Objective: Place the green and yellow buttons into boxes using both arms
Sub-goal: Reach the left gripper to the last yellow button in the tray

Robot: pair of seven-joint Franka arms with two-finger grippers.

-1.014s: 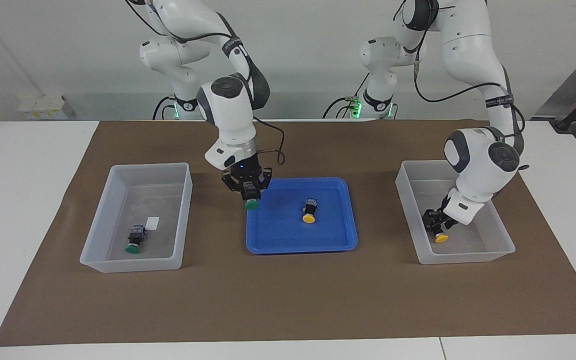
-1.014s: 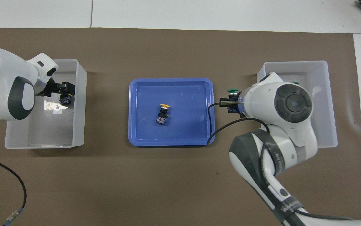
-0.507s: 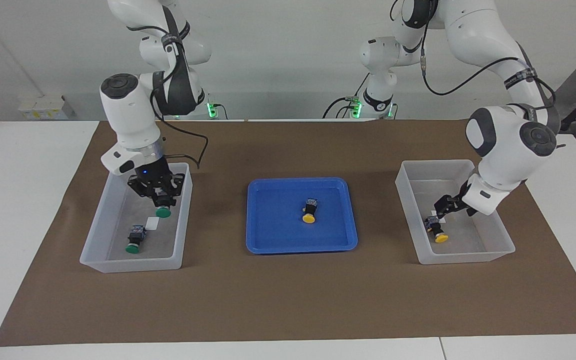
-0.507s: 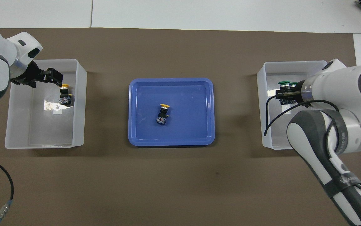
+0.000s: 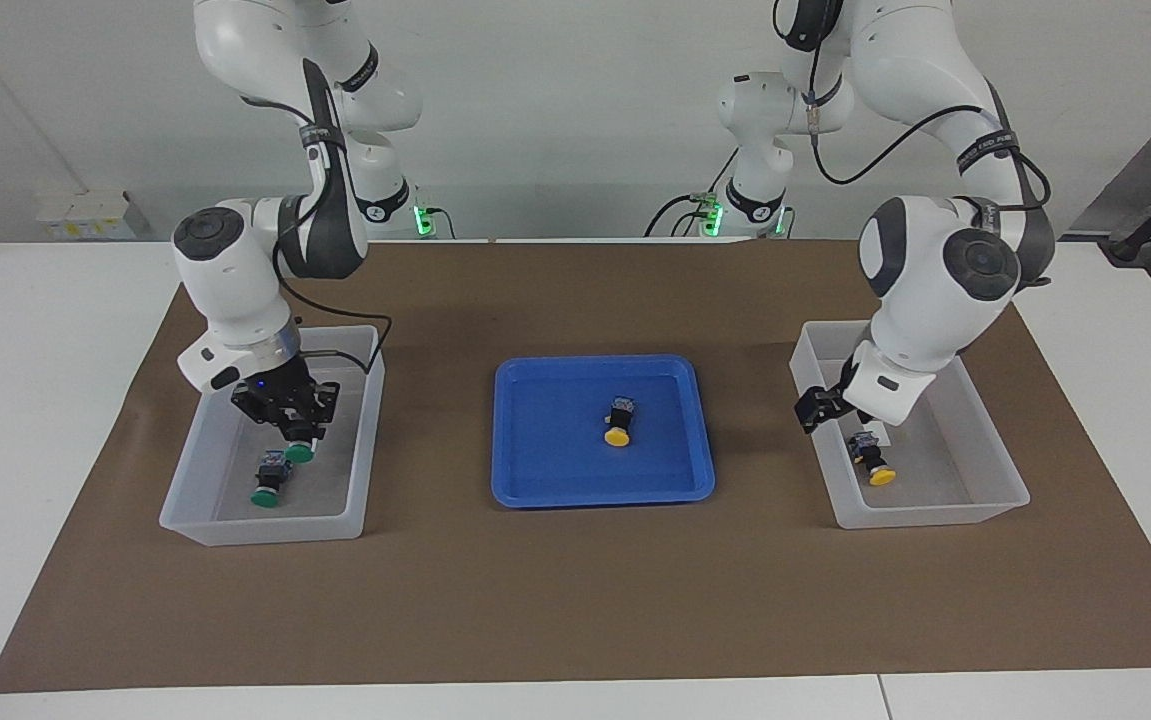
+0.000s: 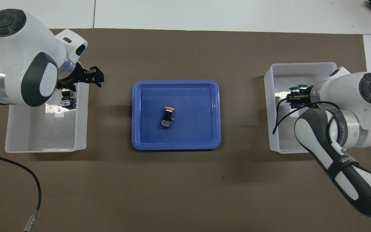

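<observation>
- Right gripper is down inside the translucent whitish plastic box at the right arm's end of the brown mat, fingertips clamped on a green-capped push-button switch with a black body.
- A second green-capped button lies on that box's floor just beside the held one, toward the box's corner farther from the robots.
- Left gripper hangs over the inner wall of the other translucent box at the left arm's end. It's empty, jaws apart from what I can see.
- One yellow-capped black button sits on that box's floor, near the wall closest to the tray.
- The last yellow-capped button lies on its side around the middle of the shallow blue plastic tray, mid-mat.
- My worries: if I let go of the green one here it could land on its neighbour and roll or bounce; they look really close.
- If the left gripper dips low over that box wall, swinging toward the tray could clip the rim and shove the box.
- The tray button is lying tilted, so a sloppy pinch on the round cap might squirt it away.
</observation>
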